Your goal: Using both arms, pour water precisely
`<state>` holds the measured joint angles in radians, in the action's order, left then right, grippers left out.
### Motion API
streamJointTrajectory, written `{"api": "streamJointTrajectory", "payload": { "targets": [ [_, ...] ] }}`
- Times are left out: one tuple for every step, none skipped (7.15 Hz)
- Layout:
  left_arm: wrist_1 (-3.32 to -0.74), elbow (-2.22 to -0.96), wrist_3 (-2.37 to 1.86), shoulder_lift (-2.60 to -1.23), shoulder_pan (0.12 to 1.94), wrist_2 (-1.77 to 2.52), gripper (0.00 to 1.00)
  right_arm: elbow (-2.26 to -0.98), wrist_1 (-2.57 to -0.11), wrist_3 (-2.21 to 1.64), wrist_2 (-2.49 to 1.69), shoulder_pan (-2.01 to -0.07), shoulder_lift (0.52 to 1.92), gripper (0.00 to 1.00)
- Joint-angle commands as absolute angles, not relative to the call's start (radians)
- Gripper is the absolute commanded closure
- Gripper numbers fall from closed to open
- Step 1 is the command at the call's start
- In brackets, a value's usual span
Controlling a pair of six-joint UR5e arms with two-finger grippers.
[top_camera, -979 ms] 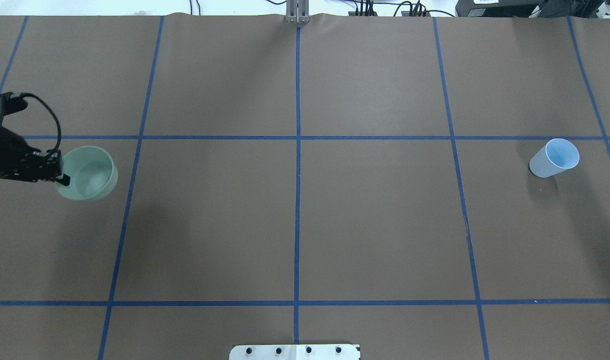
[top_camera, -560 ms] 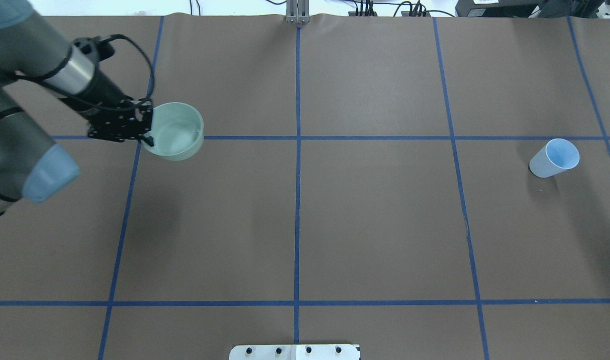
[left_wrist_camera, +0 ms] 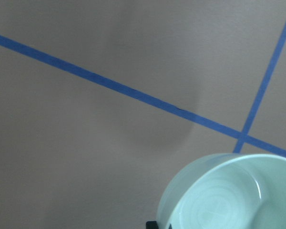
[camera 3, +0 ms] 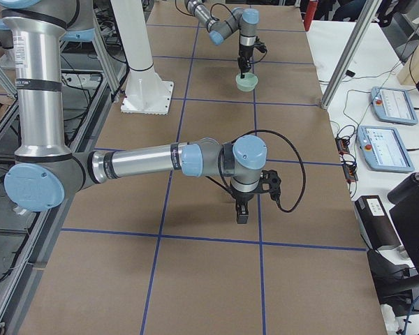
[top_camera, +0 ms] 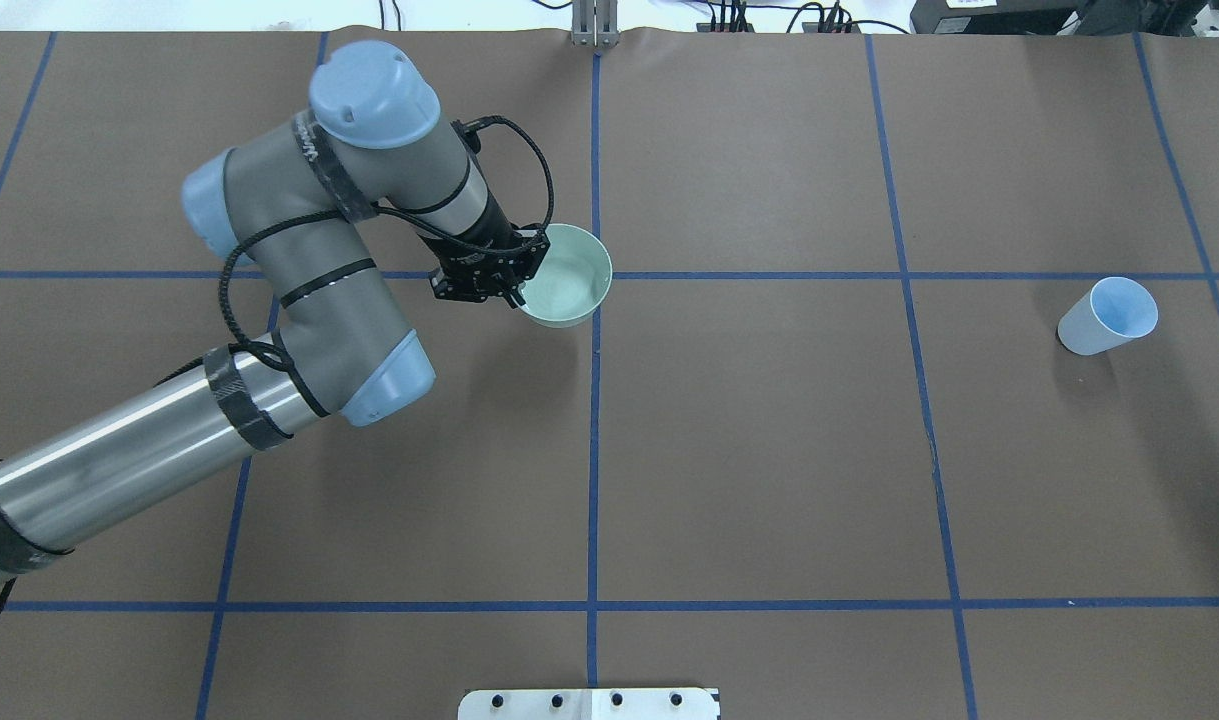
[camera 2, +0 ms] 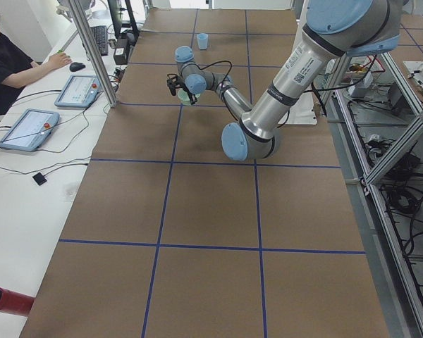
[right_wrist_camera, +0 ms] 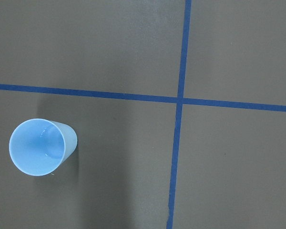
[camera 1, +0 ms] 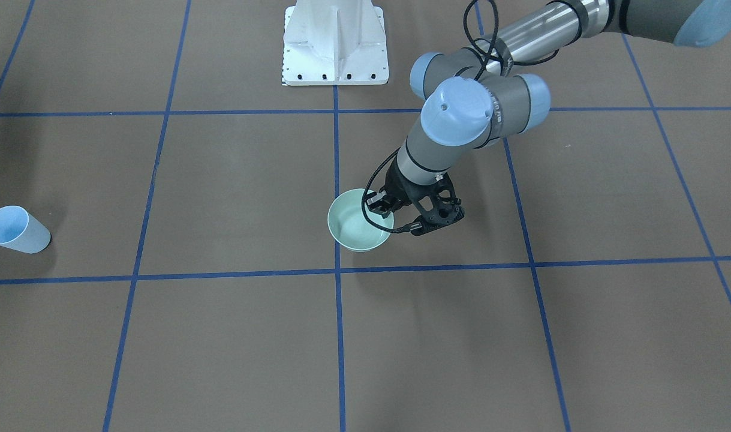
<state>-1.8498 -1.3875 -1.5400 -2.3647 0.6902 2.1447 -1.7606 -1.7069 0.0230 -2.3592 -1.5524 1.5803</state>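
Observation:
My left arm (top_camera: 309, 300) reaches to the table's centre line. Its gripper (top_camera: 517, 285) is shut on the near rim of a pale green bowl (top_camera: 569, 272) and holds it level just above the table. The bowl also shows in the front view (camera 1: 359, 231) and the left wrist view (left_wrist_camera: 229, 195). A faint glint inside may be water; I cannot tell. A light blue cup (top_camera: 1109, 315) stands alone at the far right and shows from above in the right wrist view (right_wrist_camera: 40, 147). My right gripper (camera 3: 241, 211) shows only in the exterior right view, pointing down above the table; I cannot tell if it is open.
Blue tape lines grid the brown table cover (top_camera: 769, 450). The white pedestal (camera 1: 335, 45) stands at the robot's edge. A metal post (top_camera: 594, 25) stands at the far edge. An operator (camera 2: 14, 67) sits beside the table with tablets.
My left arm has carried the green bowl from the table's left edge rightward to the centre line, and slightly farther back. The blue cup has not moved.

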Motion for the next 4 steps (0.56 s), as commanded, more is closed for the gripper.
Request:
{"api": "streamJointTrajectory", "payload": {
  "targets": [
    [-1.928,-1.237,-1.569,-2.446,0.620,2.052,1.00,-1.758,-1.706,0.023,-2.358,-1.552,1.582,0.00],
    [-1.928,-1.214,-1.568,-2.465,0.615,2.045,1.00,-1.758,-1.707,0.023,-2.358,-1.552,1.582,0.00],
    [-1.927,-1.210,-1.560,-2.461,0.617,2.045,1.00,-1.758,-1.707,0.023,-2.358,-1.552,1.583,0.00],
    [-1.925,-1.212,-1.559,-2.459,0.621,2.045,1.00,-1.759,-1.707,0.023,-2.356,-1.552,1.582,0.00]
  ]
}}
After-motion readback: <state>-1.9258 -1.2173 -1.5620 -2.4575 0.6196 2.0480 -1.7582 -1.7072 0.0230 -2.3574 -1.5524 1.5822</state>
